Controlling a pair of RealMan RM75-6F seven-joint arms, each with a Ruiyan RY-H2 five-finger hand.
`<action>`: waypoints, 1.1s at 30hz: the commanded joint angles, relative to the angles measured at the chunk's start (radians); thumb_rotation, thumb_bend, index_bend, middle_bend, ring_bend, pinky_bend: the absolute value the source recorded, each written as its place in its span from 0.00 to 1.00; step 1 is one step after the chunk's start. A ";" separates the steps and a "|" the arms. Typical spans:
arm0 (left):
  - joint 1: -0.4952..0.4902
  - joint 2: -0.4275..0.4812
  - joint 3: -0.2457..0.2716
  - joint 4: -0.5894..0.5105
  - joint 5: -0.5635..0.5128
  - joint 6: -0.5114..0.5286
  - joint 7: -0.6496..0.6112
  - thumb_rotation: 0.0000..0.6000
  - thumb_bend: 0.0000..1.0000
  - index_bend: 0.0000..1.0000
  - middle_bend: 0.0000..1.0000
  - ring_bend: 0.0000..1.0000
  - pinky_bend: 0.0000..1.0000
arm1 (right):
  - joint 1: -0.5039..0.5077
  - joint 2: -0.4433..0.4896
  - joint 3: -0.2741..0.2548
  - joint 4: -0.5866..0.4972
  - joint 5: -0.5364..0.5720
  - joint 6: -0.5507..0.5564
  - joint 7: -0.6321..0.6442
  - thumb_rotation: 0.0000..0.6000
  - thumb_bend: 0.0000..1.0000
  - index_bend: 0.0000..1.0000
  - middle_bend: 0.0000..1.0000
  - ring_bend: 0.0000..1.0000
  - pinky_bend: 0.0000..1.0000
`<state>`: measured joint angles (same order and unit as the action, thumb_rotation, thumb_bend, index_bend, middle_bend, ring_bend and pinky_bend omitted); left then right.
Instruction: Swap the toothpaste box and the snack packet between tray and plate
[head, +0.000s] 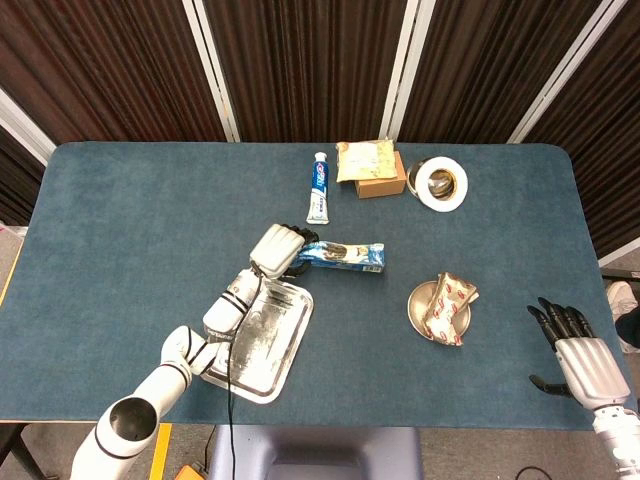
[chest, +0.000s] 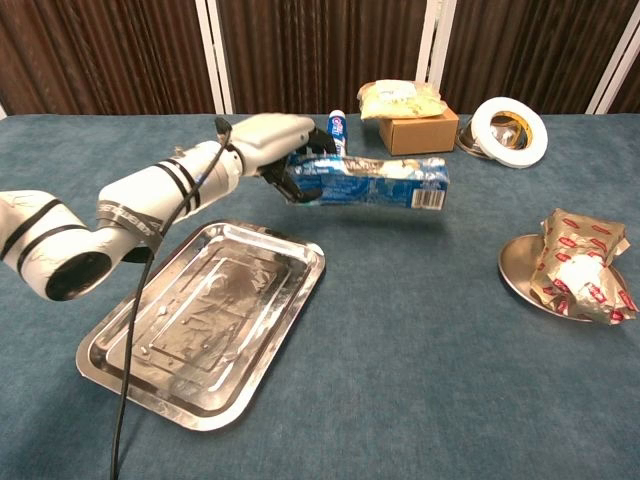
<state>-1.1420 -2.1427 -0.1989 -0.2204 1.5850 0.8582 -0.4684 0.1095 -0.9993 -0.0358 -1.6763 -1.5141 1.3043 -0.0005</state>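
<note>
The left hand (chest: 275, 140) grips the long blue toothpaste box (chest: 372, 182) by its left end and holds it level in the air, beyond the far right corner of the rectangular stainless-steel tray (chest: 115, 345), which lies bare on the blue cloth table (chest: 400, 360). Most of the box projects to the right of the fingers, unsupported — a grip at one end leaves the free end liable to droop or twist, and a sharp wrist motion could work it loose. The red-and-white snack packet (chest: 578, 265) lies across the small round metal plate (chest: 512, 268) at the right and overhangs its rim, so the plate has no free surface. If the box is brought down there now, it would land on the packet, push it off, or tip the shallow plate; in my judgement the safer course is an interim set-down on the cloth between tray and plate. The right hand (head: 580, 355) hovers above the near right edge of the table, fingers spread and holding nothing, near the plate but apart from it — should it reach for the packet while the box is travelling right, the two arms may meet over the plate. The white toothpaste tube (chest: 334, 143), far of the box, sits close to its path.
</note>
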 joint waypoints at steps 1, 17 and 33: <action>-0.026 -0.040 0.038 0.056 0.004 -0.064 -0.062 1.00 0.43 0.01 0.03 0.00 0.06 | 0.003 -0.001 0.001 0.002 -0.001 -0.002 -0.004 1.00 0.27 0.00 0.00 0.00 0.00; 0.205 0.276 0.118 -0.360 -0.005 0.192 0.069 1.00 0.31 0.00 0.00 0.00 0.00 | 0.050 -0.009 -0.004 0.023 -0.131 0.004 0.005 1.00 0.27 0.00 0.00 0.00 0.00; 0.584 0.752 0.192 -1.135 -0.117 0.434 0.435 1.00 0.31 0.00 0.00 0.00 0.00 | 0.461 -0.146 0.125 0.148 0.129 -0.585 -0.345 1.00 0.27 0.00 0.00 0.00 0.00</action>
<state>-0.5783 -1.4118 -0.0157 -1.3338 1.4853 1.2784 -0.0518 0.5368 -1.1093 0.0744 -1.5589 -1.4201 0.7576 -0.3082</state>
